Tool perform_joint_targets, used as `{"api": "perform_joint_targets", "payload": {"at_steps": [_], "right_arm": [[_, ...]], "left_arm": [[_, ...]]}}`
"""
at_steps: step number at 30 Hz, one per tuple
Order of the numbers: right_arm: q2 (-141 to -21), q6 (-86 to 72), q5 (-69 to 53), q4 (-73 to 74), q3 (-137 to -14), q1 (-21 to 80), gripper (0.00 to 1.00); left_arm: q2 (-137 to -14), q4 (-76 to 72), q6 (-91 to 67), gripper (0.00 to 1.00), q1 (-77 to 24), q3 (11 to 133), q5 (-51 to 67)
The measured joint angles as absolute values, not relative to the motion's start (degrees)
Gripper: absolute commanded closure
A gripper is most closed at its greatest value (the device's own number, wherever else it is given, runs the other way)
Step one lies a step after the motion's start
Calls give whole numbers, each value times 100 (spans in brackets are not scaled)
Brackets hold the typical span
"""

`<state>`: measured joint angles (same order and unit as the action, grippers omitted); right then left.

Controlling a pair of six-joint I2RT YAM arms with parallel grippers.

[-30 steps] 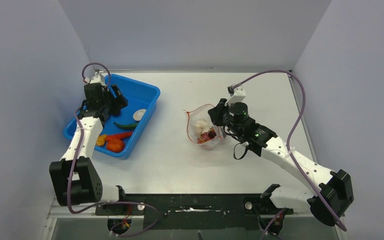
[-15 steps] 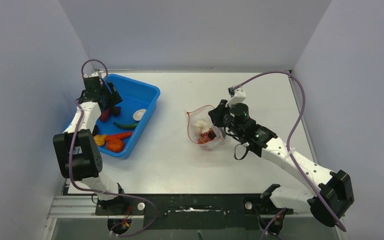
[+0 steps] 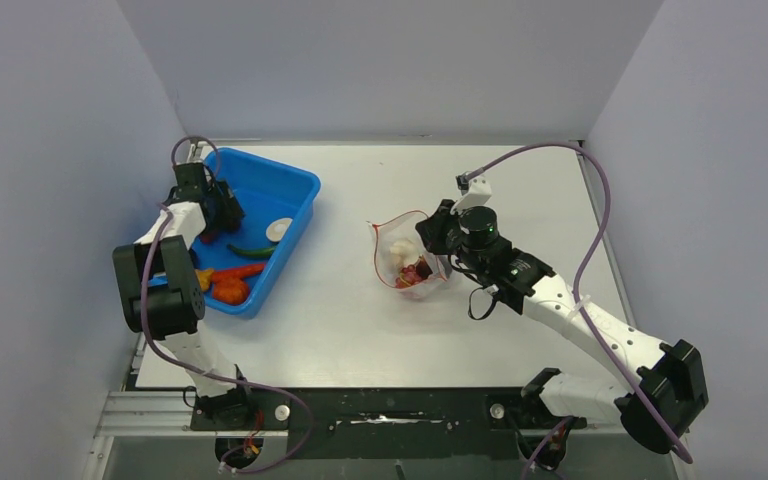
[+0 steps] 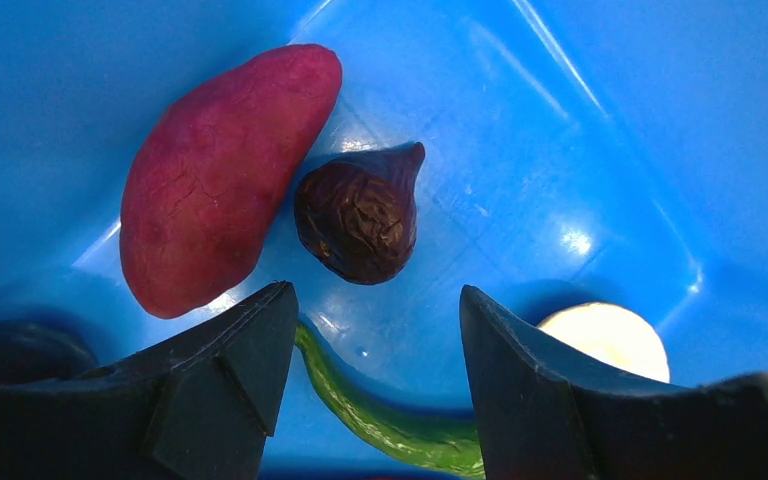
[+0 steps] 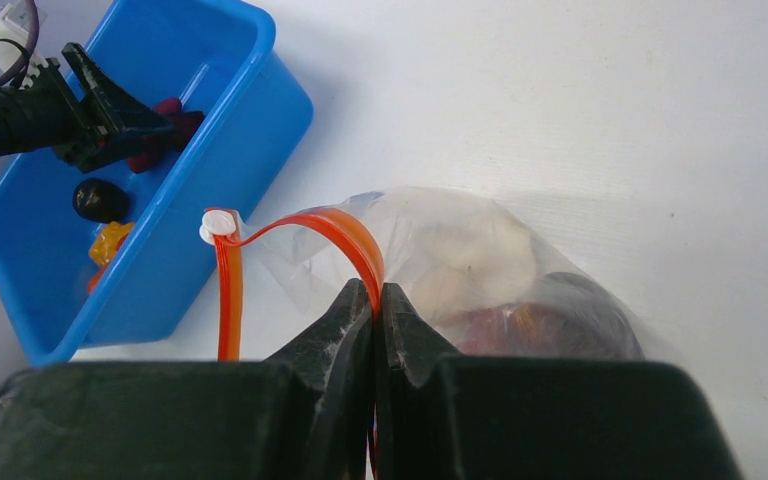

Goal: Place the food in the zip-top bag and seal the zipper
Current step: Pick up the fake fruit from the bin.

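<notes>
The clear zip-top bag (image 3: 407, 262) lies mid-table with white and dark red food inside (image 5: 500, 290). My right gripper (image 5: 377, 292) is shut on its red zipper strip (image 5: 345, 232) and holds the mouth open. My left gripper (image 4: 375, 325) is open and empty, low inside the blue bin (image 3: 280, 185), just short of a dark purple fig (image 4: 360, 212). A red piece (image 4: 220, 175) lies left of the fig, a green chili (image 4: 390, 425) passes under the fingers, and a white piece (image 4: 610, 335) lies at the right. Orange and red pieces (image 3: 228, 285) lie at the bin's near end.
The blue bin (image 5: 190, 250) stands at the table's left by the left wall. A dark round piece (image 5: 100, 200) and an orange piece (image 5: 110, 240) show in it from the right wrist view. Grey walls close in the left, back and right.
My left arm has folded back and its gripper has moved down into the bin's left part, near the red and purple pieces. The right gripper and the bag have not moved.
</notes>
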<state>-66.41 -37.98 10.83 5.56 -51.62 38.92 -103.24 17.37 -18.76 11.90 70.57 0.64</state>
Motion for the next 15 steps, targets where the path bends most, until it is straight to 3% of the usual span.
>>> {"api": "perform_joint_targets", "payload": {"at_steps": [11,15], "right_arm": [[-6663,-3791,1066,556,-5164,3892,100],[-6663,-3791,1070,558,-5164,3892,100]], "left_arm": [[-10886,1758,-1778,41,1221,7546,-51],[-11054,1758,-1778,46,1219,7688,-19]]}}
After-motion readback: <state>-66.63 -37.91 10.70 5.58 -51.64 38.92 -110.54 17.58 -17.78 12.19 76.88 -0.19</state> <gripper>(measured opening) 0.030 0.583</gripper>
